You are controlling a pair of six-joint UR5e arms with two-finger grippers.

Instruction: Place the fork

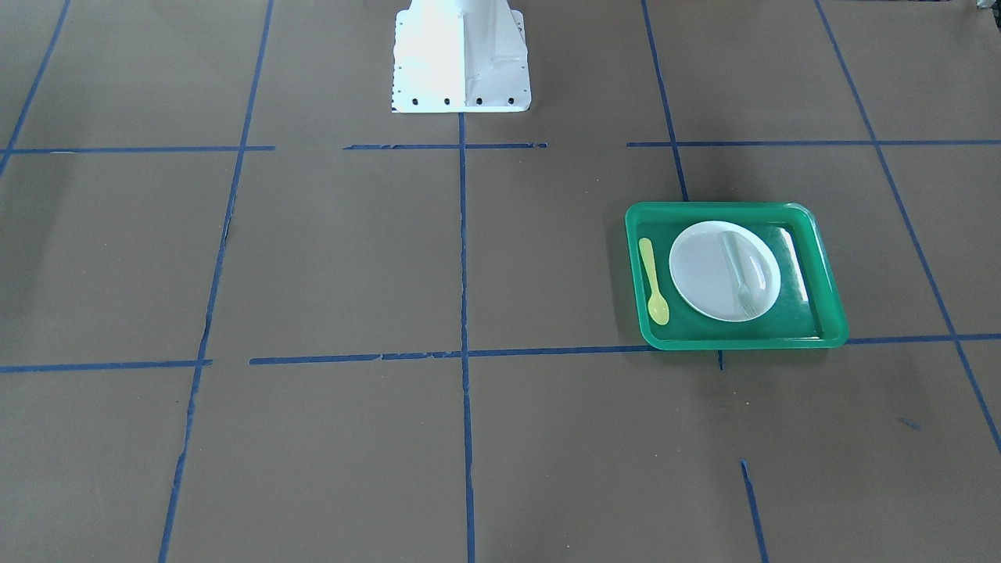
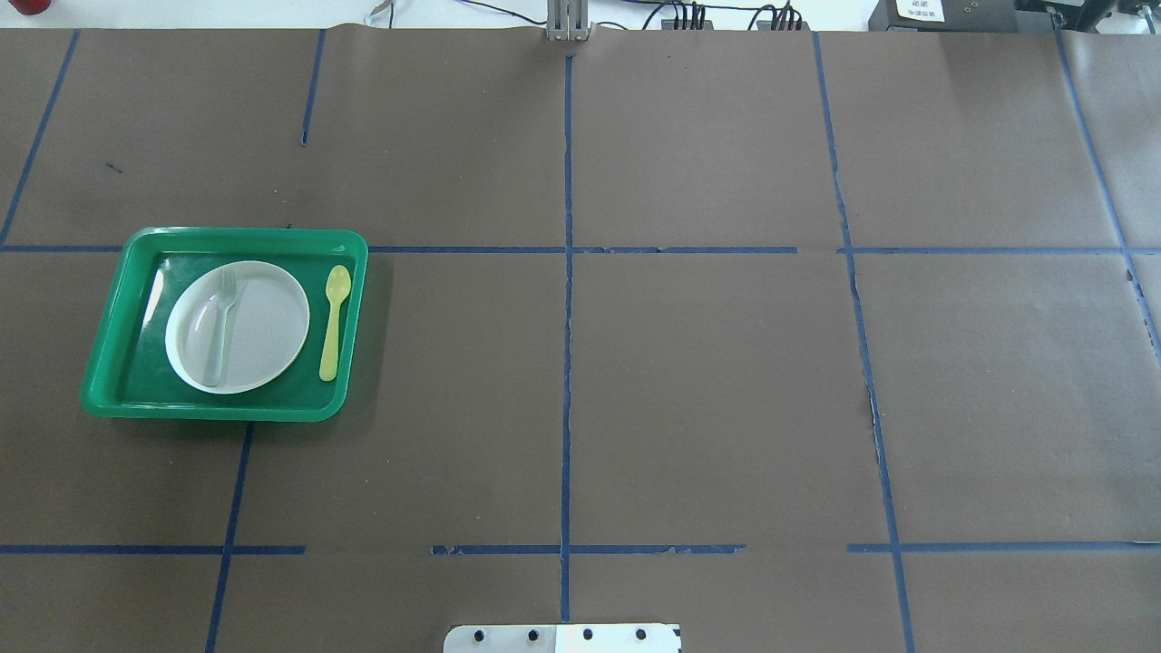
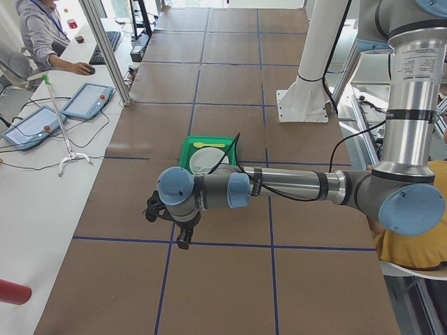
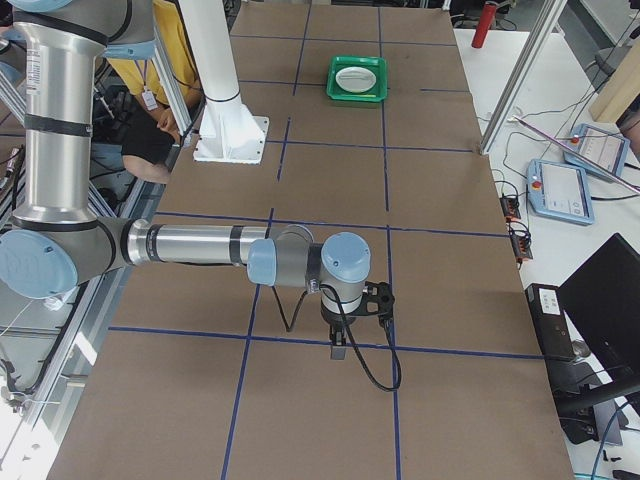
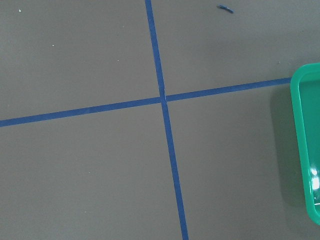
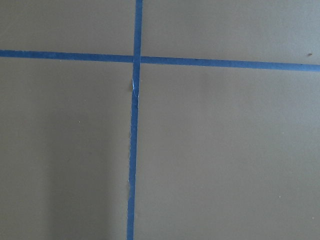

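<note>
On the tabletop's (image 2: 689,390) left: fork (image 2: 220,317) lying on plate (image 2: 263,336) inside tray (image 2: 109,363), spoon (image 2: 334,317) just beside plate. Left hand (image 3: 183,241) near tray, right hand (image 4: 338,352) well apart; clenched or released, cannot tell.

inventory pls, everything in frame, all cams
tray: 1, green, on the robot's left half of the table
plate: 1, white, inside the tray
fork: 1, pale translucent, lying on the plate
spoon: 1, yellow-green, in the tray beside the plate
tape lines: several, blue, grid across the table
table: 1, brown paper cover
pedestal: 1, white, at the robot's edge
left hand: 1, dark, above the table short of the tray; open or shut unclear
right hand: 1, dark, above the table far from the tray; open or shut unclear
</note>
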